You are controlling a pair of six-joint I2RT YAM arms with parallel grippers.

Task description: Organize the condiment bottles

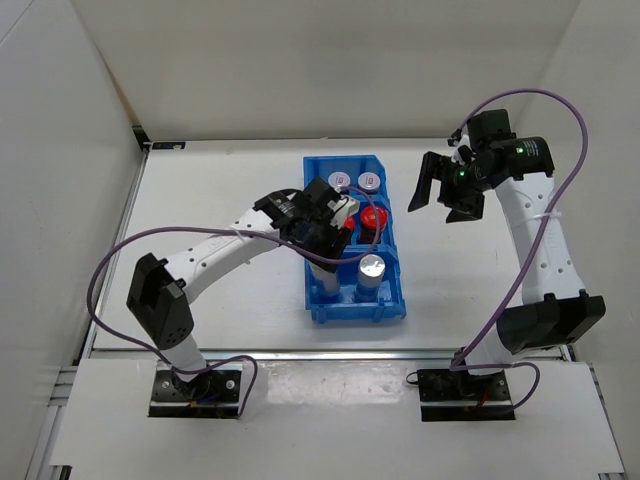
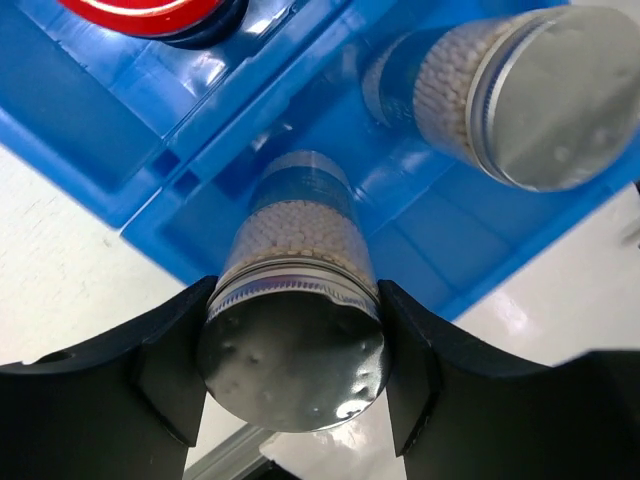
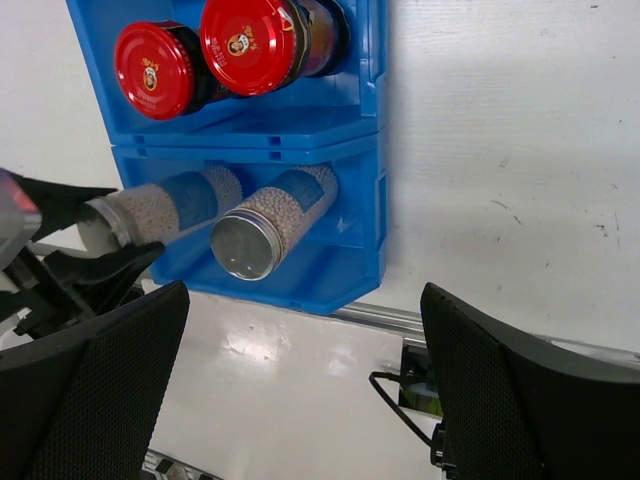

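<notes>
Where our left gripper (image 2: pixel 292 350) is working: we are clamping its jaws on a silver-topped jar (image 2: pixel 300 250), its lower end inside the near compartment of the blue bin (image 2: pixel 120 140).
Right gripper (image 1: pixel 441 196): we are holding it spread wide, gripping nothing, over the table (image 1: pixel 200 200) right of the bin.
Second silver-topped jar (image 1: pixel 371 267): standing beside the held one, both wearing blue bands showing no legible text.
Red-capped jars (image 3: pixel 250 40): sitting in the middle compartment, each cap carrying a small round emblem, its writing too small to read.
Grey-lidded jars (image 1: pixel 337 180): sitting in the far compartment.
</notes>
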